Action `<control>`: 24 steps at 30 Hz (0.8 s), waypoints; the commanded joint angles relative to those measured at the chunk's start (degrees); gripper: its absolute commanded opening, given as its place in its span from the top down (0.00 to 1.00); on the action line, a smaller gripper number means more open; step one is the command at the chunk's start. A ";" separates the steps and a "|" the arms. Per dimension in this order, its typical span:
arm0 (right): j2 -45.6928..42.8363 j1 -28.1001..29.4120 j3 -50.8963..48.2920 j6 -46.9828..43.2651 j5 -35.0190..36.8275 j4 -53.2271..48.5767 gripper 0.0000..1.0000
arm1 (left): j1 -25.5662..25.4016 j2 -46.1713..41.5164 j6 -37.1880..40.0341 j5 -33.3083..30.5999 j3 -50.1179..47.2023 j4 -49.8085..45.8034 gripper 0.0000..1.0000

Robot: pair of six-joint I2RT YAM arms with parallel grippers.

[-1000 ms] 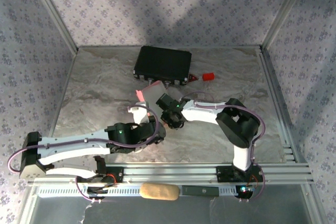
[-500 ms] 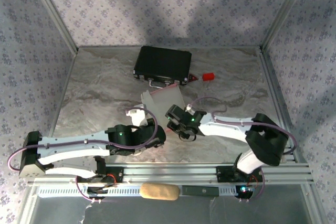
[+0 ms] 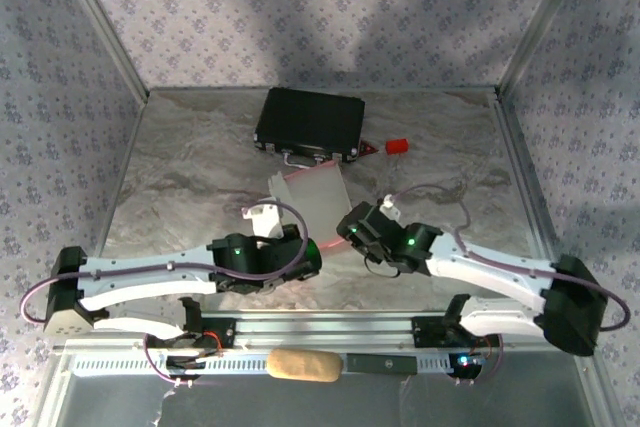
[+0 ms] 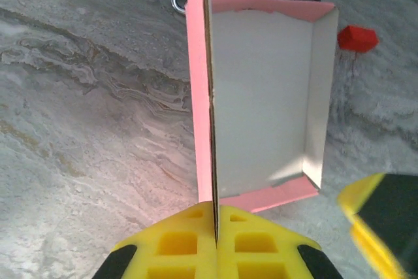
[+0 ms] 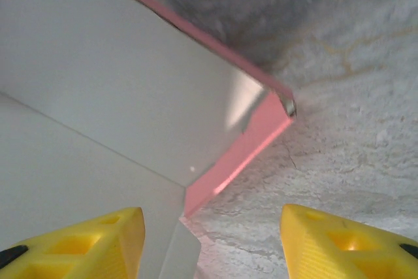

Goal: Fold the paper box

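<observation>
The paper box (image 3: 312, 197) is a pink card tray, pale inside, with its walls folded up, standing mid-table. In the left wrist view the paper box (image 4: 261, 83) opens to the right and one of its walls runs edge-on into my left gripper (image 4: 215, 210), which is shut on that wall. From above, my left gripper (image 3: 303, 247) sits at the box's near edge. My right gripper (image 3: 352, 227) is just right of the box, open. In the right wrist view the paper box (image 5: 130, 83) fills the upper left, and my right gripper (image 5: 212, 227) holds nothing.
A black hard case (image 3: 309, 123) lies at the back of the table, just beyond the box. A small red block (image 3: 397, 145) sits to its right. Metal rails (image 3: 330, 327) run along the near edge. Marbled table surface (image 3: 180, 187) spreads to the left.
My right gripper has opened and pulled back from the box upward and slightly to the right. The box now shows more fully. The left gripper keeps its grip.
</observation>
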 commanded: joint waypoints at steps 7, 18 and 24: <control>-13.50 -15.49 3.81 -26.91 -3.64 -9.03 0.42 | 12.78 0.08 33.58 21.59 13.30 -10.84 1.00; -12.17 -33.15 8.09 -54.43 -25.89 -4.53 0.48 | 21.24 12.34 68.47 36.09 32.87 -24.02 1.00; -10.09 -33.38 8.93 -57.14 -25.15 -4.73 0.50 | 21.54 21.68 83.02 35.25 39.09 -29.66 1.00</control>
